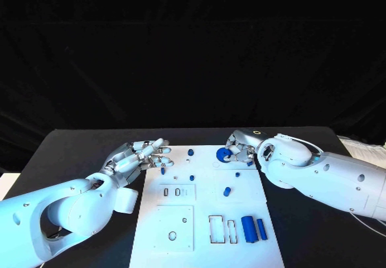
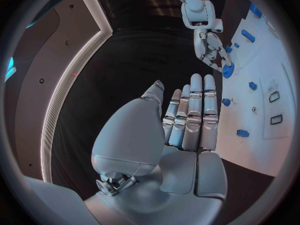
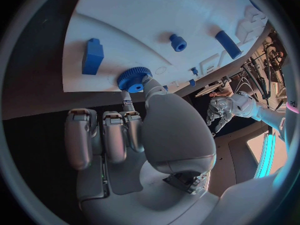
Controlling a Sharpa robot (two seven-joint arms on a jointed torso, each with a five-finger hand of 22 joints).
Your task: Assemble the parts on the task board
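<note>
In the head view, two long blue parts [image 1: 253, 228] lie side by side nearest the camera, on the near right of the board [image 1: 173, 248], beside two narrow slots [image 1: 223, 229]. Farther up lie a small blue piece [image 1: 227, 191] and several blue pegs [image 1: 191, 151]. The left hand [image 1: 138, 157] hovers at the board's far left corner, fingers apart and holding nothing. The right hand [image 1: 239, 151] sits at the far right edge, pinching a blue gear [image 1: 221, 154] that rests on the board.

In the left wrist view, the left hand [image 2: 187, 120] is stretched flat, fingers straight and close together, empty, beside the board [image 2: 262, 150]. Beyond it the right hand [image 2: 212, 50] touches the gear [image 2: 228, 70].

In the right wrist view, the right hand [image 3: 134, 130] nips the toothed gear [image 3: 132, 77] between thumb and a fingertip at the board's [image 3: 125, 20] edge. A blue block [image 3: 93, 56], a peg [image 3: 178, 42] and a bar [image 3: 229, 44] lie on the board.
</note>
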